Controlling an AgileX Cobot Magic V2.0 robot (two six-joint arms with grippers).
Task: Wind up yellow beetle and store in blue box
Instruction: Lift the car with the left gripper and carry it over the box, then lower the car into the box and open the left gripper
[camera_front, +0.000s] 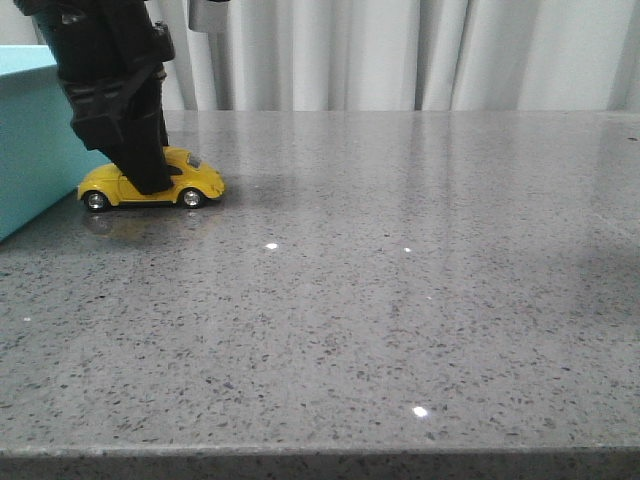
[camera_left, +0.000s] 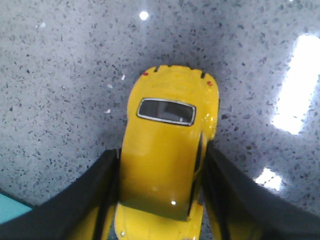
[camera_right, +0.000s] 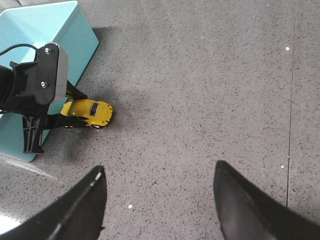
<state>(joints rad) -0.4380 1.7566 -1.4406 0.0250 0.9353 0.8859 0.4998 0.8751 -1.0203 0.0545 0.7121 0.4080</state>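
Item: yellow beetle (camera_front: 152, 183), on the table (camera_front: 400, 300) at far left, just beside the blue box (camera_front: 30, 140). We judge it light, rigid, glossy, slip-prone. Left gripper (camera_left: 161, 200) clamps its flanks mid-body, our preferred hold. Right gripper (camera_right: 160, 200) spread wide, empty.

You are looking at the yellow beetle (camera_front: 150, 184), glossy, with dark windows and silver-hubbed black wheels, sitting upright on all its wheels on the grey speckled tabletop (camera_front: 400, 280). Just beside it, at the left, the blue box (camera_front: 35, 140) is standing, matte turquoise and far larger.
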